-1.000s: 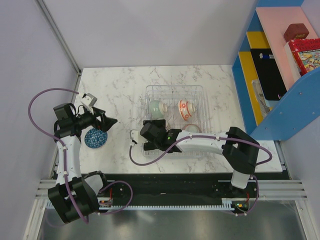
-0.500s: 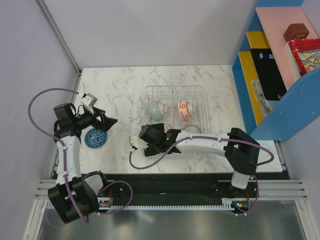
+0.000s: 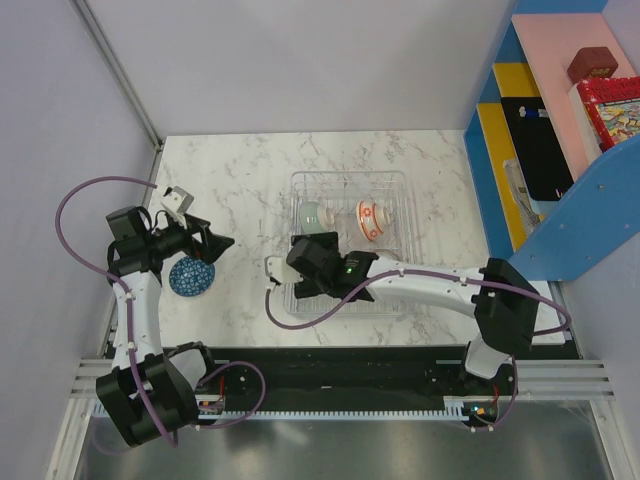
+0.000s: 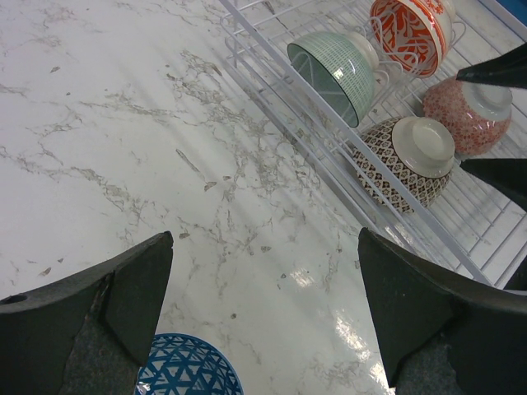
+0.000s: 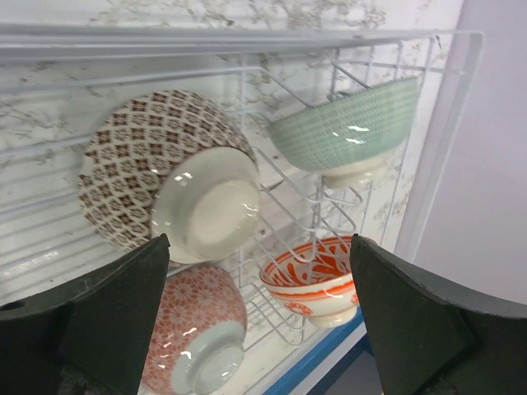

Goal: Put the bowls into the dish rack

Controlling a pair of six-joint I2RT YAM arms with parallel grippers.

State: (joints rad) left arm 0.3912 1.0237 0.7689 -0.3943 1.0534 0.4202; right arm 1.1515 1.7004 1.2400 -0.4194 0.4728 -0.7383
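A blue-patterned bowl (image 3: 190, 277) (image 4: 188, 366) sits on the marble table at the left, just below my open left gripper (image 3: 206, 250) (image 4: 265, 239), which holds nothing. The wire dish rack (image 3: 345, 174) (image 4: 272, 90) (image 5: 247, 62) holds a green bowl (image 3: 312, 215) (image 4: 333, 70) (image 5: 350, 132), an orange-and-white bowl (image 3: 370, 218) (image 4: 412, 25) (image 5: 317, 284), a brown-patterned bowl (image 4: 408, 160) (image 5: 165, 177) and a pink bowl (image 4: 469, 115) (image 5: 193, 333). My right gripper (image 3: 314, 262) (image 5: 259, 243) hovers open and empty over the rack's near left part, covering the brown bowl in the top view.
A blue shelf unit (image 3: 560, 150) with boxes stands off the table's right side. Grey walls close in the left and back. The right arm (image 3: 430, 285) stretches across the rack's near edge. A purple cable (image 3: 85, 200) loops by the left arm.
My right gripper dipped toward the near edge, then moved back up and right over the rack, and its elbow swung right. The left arm and blue bowl stayed put.
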